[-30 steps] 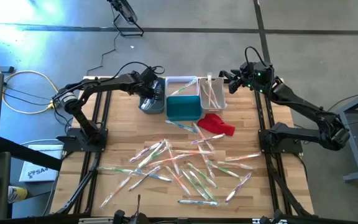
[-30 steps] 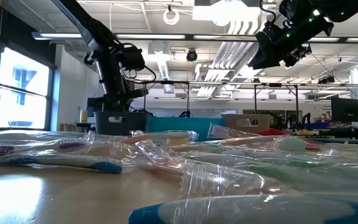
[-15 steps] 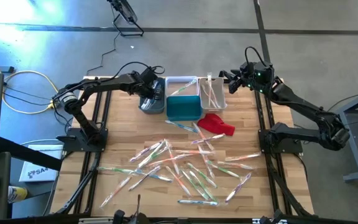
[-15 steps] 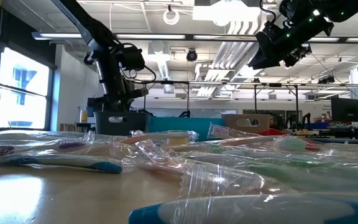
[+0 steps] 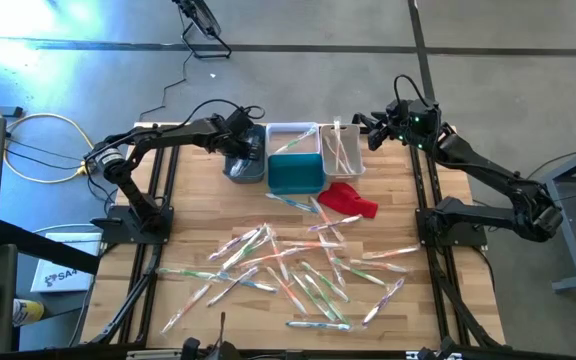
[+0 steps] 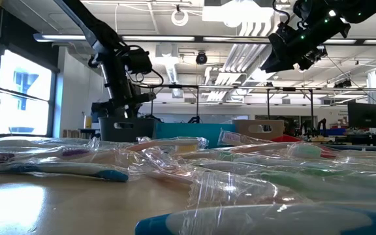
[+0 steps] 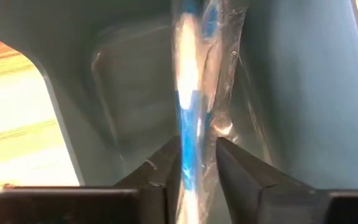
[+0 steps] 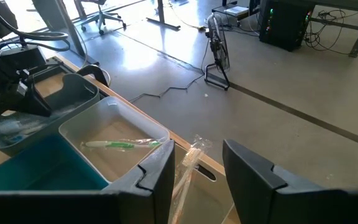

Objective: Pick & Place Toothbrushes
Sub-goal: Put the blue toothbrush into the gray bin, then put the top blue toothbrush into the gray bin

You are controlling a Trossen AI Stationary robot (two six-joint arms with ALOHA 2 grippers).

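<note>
My left gripper [image 5: 240,152] reaches down into the grey bin [image 5: 244,167] at the table's far side. In the left wrist view its fingers [image 7: 197,168] stand slightly apart, with a blue toothbrush [image 7: 188,118] in a clear wrapper between them. My right gripper [image 5: 366,134] hangs open and empty above the far right, near the small white bin [image 5: 341,150]. Many wrapped toothbrushes [image 5: 298,270] lie scattered flat on the near half of the table. My left gripper slants down from above into the grey bin, and the blue toothbrush's handle [image 7: 190,155] runs out lengthwise from between its fingers. The gap is wider than the handle, and I cannot tell whether the fingers touch the wrapper. The brush's far end lies inside the bin.
A clear bin [image 5: 290,138] with a green toothbrush [image 8: 114,144] stands behind the teal bin [image 5: 296,173]. A red cloth [image 5: 350,198] lies to the right of the teal bin. Wrapped brushes fill the low view's foreground [image 6: 194,170].
</note>
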